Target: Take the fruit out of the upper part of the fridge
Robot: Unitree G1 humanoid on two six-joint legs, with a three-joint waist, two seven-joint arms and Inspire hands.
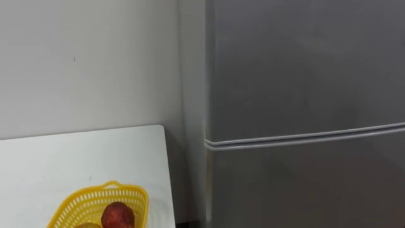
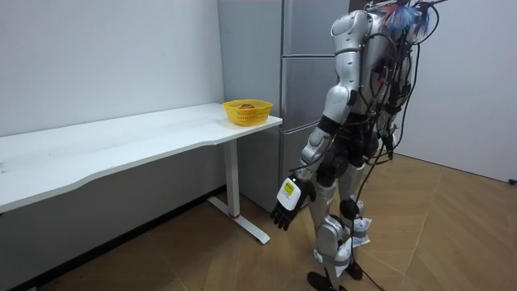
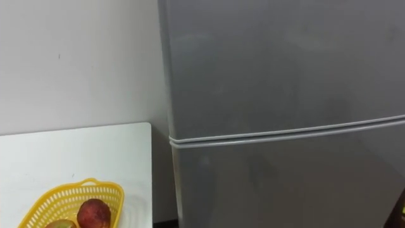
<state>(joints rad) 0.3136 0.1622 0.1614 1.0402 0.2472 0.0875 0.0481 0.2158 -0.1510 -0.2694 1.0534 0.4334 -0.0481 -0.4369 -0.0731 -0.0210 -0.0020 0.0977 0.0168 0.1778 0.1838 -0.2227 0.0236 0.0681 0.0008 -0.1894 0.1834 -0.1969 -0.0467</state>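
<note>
Fridge: a grey fridge [image 1: 304, 95] stands against the wall, just beside the table's right edge, with a narrow gap between them.
Upper door: the upper door [image 1: 304, 63] is closed flush. Whatever is inside the upper compartment is hidden behind it, so I cannot tell what it holds.
Lower door: the lower door [image 1: 304, 190] is also closed. A pale horizontal seam separates it from the upper one.
Table: a white table [image 1: 76, 158] runs along the wall [image 1: 88, 63]. Its far right corner is the corner nearest the fridge.
Basket: a yellow slotted plastic basket [image 1: 69, 206] sits on the table near that far right corner, close to the right edge.
Basket contents: a dark red round fruit [image 1: 118, 215] lies inside on the side towards the fridge. A greenish fruit [image 3: 60, 224] lies beside it, touching or nearly so, and is mostly cut off by the frame edge.
Robot: it stands upright on the wooden floor facing the fridge doors, with the table's right end on its left.
Left hand: the left hand [image 2: 284, 212] hangs low at the robot's side, well below the table top, with its fingers loose and apart and nothing in them.
</note>
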